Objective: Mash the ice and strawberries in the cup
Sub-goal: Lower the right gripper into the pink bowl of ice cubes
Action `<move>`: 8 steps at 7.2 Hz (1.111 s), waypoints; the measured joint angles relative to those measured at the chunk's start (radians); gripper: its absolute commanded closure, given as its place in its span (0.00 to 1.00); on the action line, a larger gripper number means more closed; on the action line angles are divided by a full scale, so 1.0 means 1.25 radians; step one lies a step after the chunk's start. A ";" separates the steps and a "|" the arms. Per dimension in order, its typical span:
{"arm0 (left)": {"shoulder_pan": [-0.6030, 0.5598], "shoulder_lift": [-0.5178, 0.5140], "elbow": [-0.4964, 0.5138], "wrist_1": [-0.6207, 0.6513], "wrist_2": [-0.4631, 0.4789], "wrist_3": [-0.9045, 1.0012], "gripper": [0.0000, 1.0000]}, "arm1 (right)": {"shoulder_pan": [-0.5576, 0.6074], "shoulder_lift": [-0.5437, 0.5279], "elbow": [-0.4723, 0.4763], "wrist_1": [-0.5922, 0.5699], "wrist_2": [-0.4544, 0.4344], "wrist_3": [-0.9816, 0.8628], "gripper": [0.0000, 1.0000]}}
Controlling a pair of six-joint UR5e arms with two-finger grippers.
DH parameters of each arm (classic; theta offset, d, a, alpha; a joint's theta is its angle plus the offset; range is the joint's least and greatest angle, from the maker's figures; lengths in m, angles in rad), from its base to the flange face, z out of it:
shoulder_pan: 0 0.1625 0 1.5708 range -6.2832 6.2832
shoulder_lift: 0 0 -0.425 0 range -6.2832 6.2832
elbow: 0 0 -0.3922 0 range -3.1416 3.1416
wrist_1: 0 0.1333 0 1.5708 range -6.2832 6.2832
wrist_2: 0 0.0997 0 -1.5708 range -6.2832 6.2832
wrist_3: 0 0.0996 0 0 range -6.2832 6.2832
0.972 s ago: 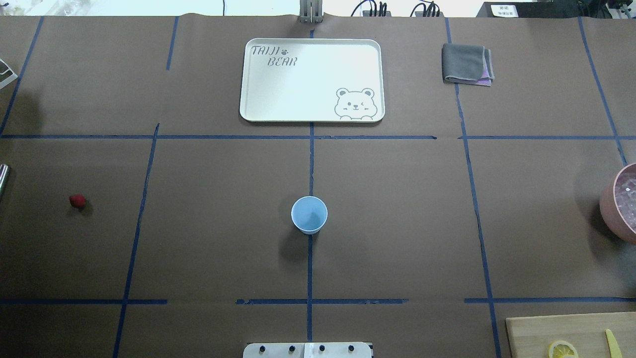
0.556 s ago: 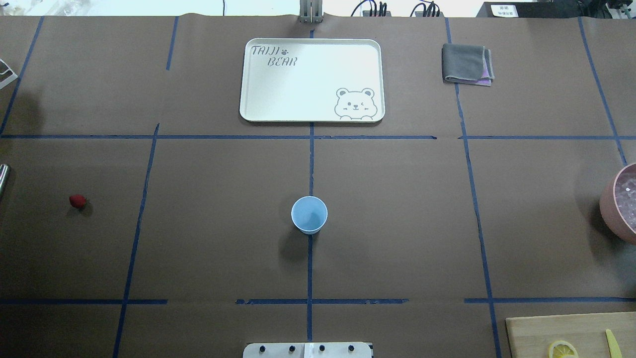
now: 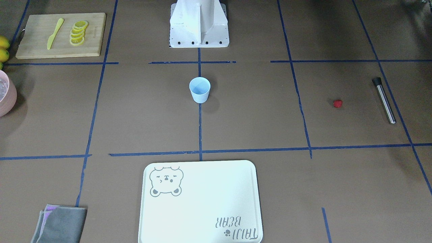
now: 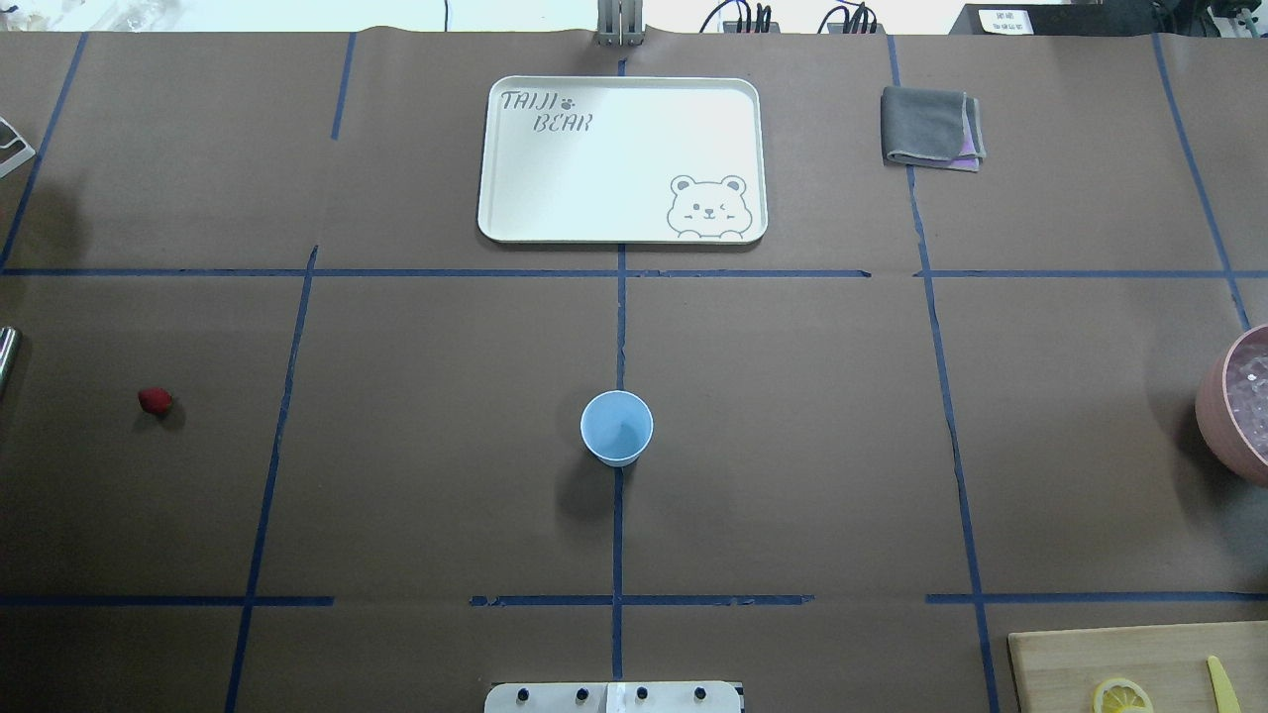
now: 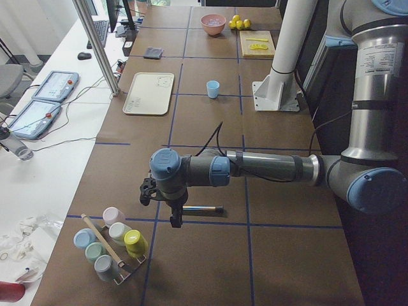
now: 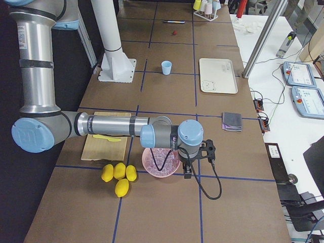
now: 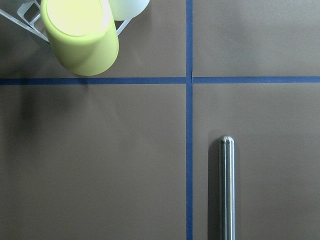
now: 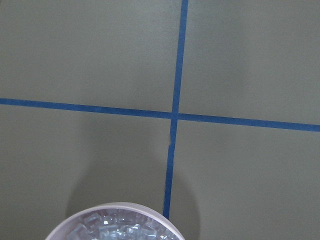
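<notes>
The light-blue cup (image 4: 616, 428) stands upright and looks empty at the table's middle, and also shows in the front view (image 3: 199, 89). The red strawberry (image 4: 155, 401) lies alone far to the left. The ice (image 8: 120, 227) fills a pink bowl (image 4: 1228, 411) at the right edge. My left gripper (image 5: 174, 217) hangs over a metal rod (image 3: 383, 100), which also shows in the left wrist view (image 7: 227, 187). My right gripper (image 6: 188, 171) hangs beside the pink bowl. I cannot tell whether either gripper is open or shut.
A white bear tray (image 4: 622, 158) and a folded grey cloth (image 4: 931, 127) lie at the far side. A cutting board (image 3: 60, 35) carries lemon slices and a yellow knife. Whole lemons (image 6: 119, 174) lie near the bowl. A rack of coloured cups (image 5: 111, 245) stands by the left gripper.
</notes>
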State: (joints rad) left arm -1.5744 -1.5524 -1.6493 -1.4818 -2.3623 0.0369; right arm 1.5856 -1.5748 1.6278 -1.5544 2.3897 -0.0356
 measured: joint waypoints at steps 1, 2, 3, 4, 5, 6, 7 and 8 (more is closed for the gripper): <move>0.000 0.000 -0.002 0.000 0.000 0.000 0.00 | -0.023 -0.002 0.026 -0.001 -0.014 0.036 0.04; -0.001 0.001 -0.003 0.000 0.000 0.000 0.00 | -0.046 -0.009 0.054 -0.002 -0.035 0.060 0.08; -0.001 0.003 -0.004 0.000 0.000 0.001 0.00 | -0.062 -0.023 0.080 -0.002 -0.054 0.066 0.11; -0.001 0.004 -0.004 0.000 0.000 0.001 0.00 | -0.075 -0.045 0.102 0.001 -0.069 0.055 0.13; -0.001 0.004 -0.004 -0.001 0.000 0.000 0.00 | -0.088 -0.069 0.115 0.012 -0.078 0.034 0.16; 0.000 0.005 -0.005 -0.001 0.000 0.000 0.00 | -0.106 -0.091 0.120 0.035 -0.081 0.012 0.22; -0.001 0.005 -0.005 -0.001 0.000 0.000 0.00 | -0.126 -0.103 0.120 0.052 -0.082 0.001 0.26; -0.001 0.005 -0.006 -0.001 0.000 0.000 0.00 | -0.144 -0.111 0.120 0.059 -0.084 -0.009 0.28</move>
State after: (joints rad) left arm -1.5751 -1.5463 -1.6574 -1.4827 -2.3627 0.0365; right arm 1.4052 -1.7136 1.7778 -1.4806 2.2847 -0.0472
